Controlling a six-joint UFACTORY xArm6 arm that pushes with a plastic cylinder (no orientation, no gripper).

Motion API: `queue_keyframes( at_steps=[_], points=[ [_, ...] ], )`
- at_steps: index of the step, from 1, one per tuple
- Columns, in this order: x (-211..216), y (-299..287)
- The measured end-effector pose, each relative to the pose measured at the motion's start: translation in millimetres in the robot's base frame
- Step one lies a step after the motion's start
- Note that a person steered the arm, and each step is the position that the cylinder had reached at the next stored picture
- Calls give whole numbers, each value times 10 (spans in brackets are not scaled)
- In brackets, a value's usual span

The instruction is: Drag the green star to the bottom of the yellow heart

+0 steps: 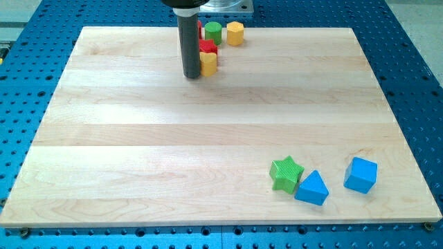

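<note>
The green star [286,173] lies near the view's bottom right, touching a blue triangle [311,188] on its right. A yellow block [209,63], partly hidden by the rod so its shape is unclear, sits near the view's top centre; it may be the yellow heart. My tip [192,76] rests on the board just left of this yellow block, touching or nearly touching it, and far from the green star.
A red block [208,47] sits just above the yellow block. A green cylinder [212,31], a yellow hexagon-like block [235,33] and a sliver of another red block [200,29] sit at the top edge. A blue cube [360,174] lies right of the triangle.
</note>
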State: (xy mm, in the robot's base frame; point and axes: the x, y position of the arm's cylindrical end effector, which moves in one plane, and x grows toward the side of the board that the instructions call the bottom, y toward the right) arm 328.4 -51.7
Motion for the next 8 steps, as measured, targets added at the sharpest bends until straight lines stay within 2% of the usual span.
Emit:
queue_keyframes(
  at_steps=[1,2,3,4,6,7,8],
  points=[
    [-77,4],
    [104,-127],
    [691,102],
    [724,1288],
    [2097,3094],
    [2403,3075],
    [2470,2500]
  ],
)
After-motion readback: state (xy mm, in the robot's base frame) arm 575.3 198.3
